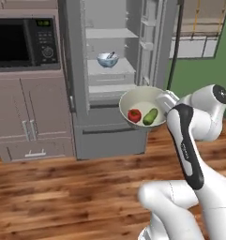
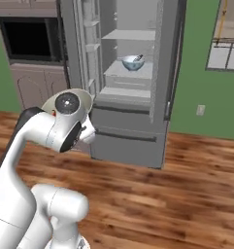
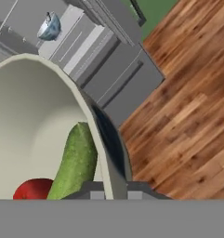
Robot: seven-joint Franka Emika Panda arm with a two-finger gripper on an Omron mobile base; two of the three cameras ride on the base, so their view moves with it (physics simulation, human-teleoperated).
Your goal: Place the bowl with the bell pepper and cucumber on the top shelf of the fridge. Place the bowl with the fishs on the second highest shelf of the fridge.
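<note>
Hand view: cucumber (image 3: 76,160) lengthwise up bowl (image 3: 29,116).

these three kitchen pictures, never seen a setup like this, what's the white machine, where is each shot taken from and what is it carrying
It is a computer-drawn kitchen. The white machine is a robot arm on a base that can drive.

Two pictures come from cameras riding on that base, behind the arm to its left and right. Both look forward at an open fridge. The third comes from a camera on the arm's hand.

The claw is shut on the rim of a cream bowl, holding it in the air in front of the fridge. Inside lie a red bell pepper and a green cucumber.

A second, bluish bowl already sits on a fridge shelf; its contents are too small to tell. Left of the fridge are a microwave and cabinets.
</note>
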